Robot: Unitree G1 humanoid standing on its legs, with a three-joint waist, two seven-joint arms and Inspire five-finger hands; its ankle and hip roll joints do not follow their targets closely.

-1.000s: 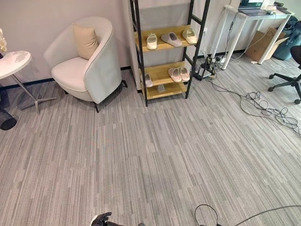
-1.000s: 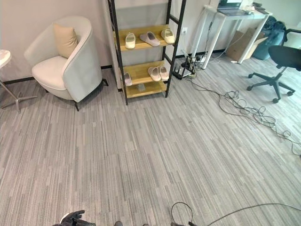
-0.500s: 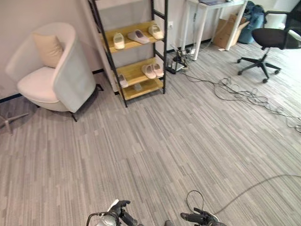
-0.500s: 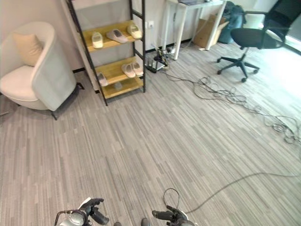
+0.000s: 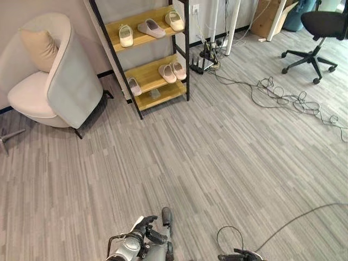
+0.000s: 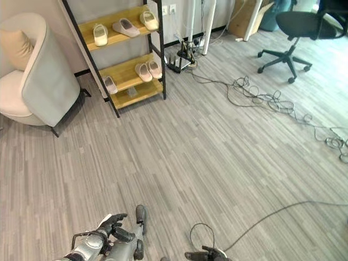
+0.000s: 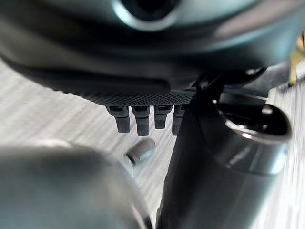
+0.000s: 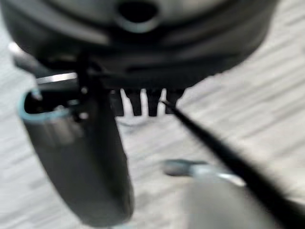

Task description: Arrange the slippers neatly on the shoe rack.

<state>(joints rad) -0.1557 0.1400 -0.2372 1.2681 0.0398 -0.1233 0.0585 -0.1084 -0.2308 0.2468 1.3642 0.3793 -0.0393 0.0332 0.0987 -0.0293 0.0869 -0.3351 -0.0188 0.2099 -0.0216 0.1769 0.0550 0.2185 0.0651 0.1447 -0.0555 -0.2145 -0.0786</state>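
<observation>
Both my hands are down low near my body with nothing in them: left hand (image 5: 142,227) has its fingers relaxed and loose, and my right hand (image 6: 209,254) barely pokes in, with fingers hanging straight in the wrist view. Further out it's just grey floor (image 5: 217,152). Way across the room is the rack (image 5: 149,54), next to the armchair (image 5: 51,76). Slippers are already on it: three on the top shelf (image 5: 147,28), a pair (image 5: 171,71) plus a single one (image 5: 134,86) lower down. They look soft, light and foamy, so I'd guess pinching one at the heel or across the upper works fine, no real squeeze needed.
</observation>
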